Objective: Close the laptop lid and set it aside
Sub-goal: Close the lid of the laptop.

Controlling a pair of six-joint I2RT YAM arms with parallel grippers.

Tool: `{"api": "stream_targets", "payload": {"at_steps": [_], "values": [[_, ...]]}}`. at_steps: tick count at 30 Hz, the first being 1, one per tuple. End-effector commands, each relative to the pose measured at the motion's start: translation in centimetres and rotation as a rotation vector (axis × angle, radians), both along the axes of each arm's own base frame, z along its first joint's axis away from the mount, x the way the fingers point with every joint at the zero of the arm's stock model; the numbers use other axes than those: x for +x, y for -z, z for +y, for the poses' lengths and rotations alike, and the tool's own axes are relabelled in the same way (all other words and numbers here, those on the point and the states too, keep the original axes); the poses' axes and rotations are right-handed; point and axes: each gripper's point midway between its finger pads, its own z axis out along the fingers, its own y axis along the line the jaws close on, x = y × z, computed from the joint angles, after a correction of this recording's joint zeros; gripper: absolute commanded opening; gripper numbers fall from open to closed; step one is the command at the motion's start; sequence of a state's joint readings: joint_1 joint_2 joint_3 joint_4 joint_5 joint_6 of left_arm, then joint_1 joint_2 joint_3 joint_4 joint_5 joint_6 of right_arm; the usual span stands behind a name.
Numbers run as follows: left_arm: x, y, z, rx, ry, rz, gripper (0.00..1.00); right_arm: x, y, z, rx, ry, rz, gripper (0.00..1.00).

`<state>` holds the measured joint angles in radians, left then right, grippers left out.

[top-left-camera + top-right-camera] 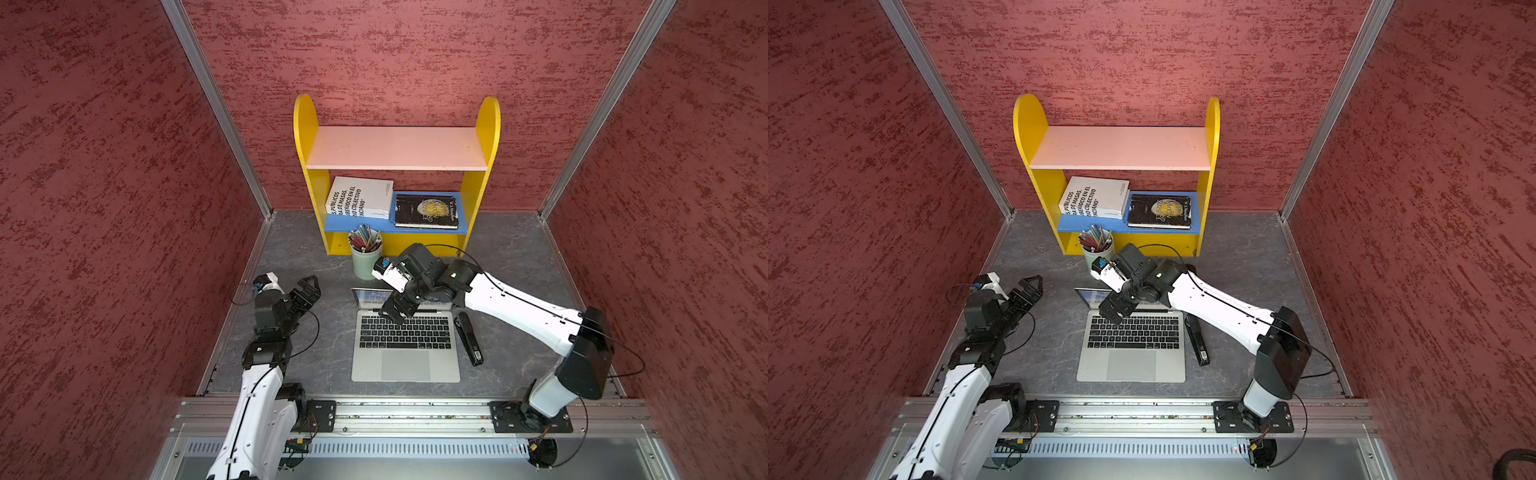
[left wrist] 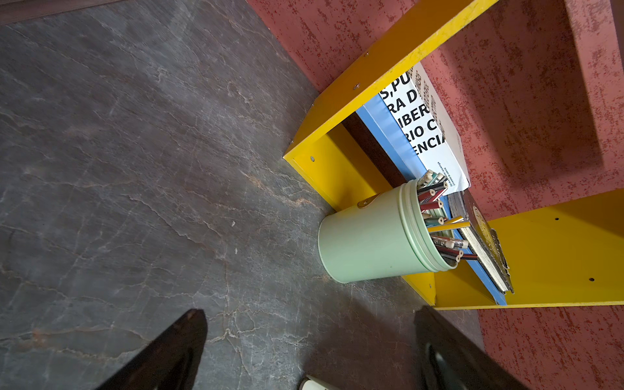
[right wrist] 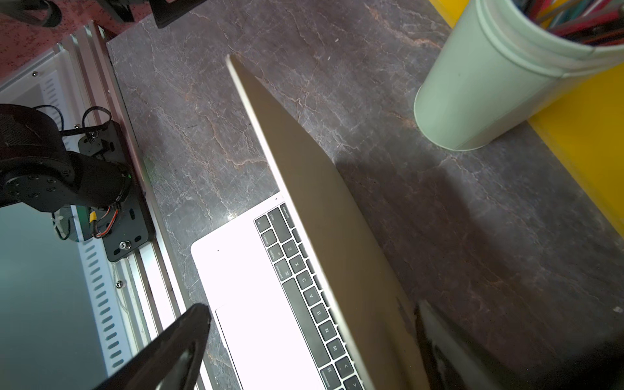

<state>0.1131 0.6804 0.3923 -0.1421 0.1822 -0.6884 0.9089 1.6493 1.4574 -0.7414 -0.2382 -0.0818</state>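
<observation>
Laptop [image 1: 405,365] flat on the tabletop [image 1: 519,266], centre front, between the two arms, hinge side toward the pencil cup [image 1: 365,266] and yellow bookshelf [image 1: 305,137]. Open, lid [image 3: 304,169] near upright, thin strip of screen visible in both top views. Black oblong gadget [image 1: 467,338], maybe a stapler, just beside the laptop's right edge.

Handling, as a judgement: thin aluminium, stiff, fairly heavy for these arms, smooth and likely slippery under hard pads. Screen side fragile, so avoid pressing the glass. Probably best to push the lid's top edge or outer face forward and down and let the hinge carry it. Expect the base to stay put by weight, with some risk of skidding. For setting aside, likely safer to slide by an edge than lift from one corner. Mind the gadget and cup when shifting.

Right end effector [image 1: 397,311]: wide apart, clamped on nothing, tipped down over the lid's top edge. In the right wrist view, straddling the lid with one finger [image 3: 182,341] on the keyboard side and the other behind the outer face. Cannot tell whether touching. Arm stretched diagonally from the right base, wrist bent down.

Left end effector [image 1: 311,289]: also wide apart, empty, above bare tabletop left of the laptop, well apart from it, aimed toward cup and bookshelf. Elbow folded.
</observation>
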Motion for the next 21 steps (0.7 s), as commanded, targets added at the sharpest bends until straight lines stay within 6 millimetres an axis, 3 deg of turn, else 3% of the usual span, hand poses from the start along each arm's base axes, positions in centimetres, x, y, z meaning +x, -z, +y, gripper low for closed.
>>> {"api": "stream_targets", "payload": {"at_steps": [1,21], "values": [[-0.1,0.2,-0.1,-0.002,0.007,-0.004,1.0,-4.0,5.8,-0.9,-0.132,-0.032,0.198,0.98],[-0.1,0.5,-0.1,-0.001,0.005,0.003,1.0,-5.9,6.4,-0.5,-0.147,-0.079,0.212,0.98]]}}
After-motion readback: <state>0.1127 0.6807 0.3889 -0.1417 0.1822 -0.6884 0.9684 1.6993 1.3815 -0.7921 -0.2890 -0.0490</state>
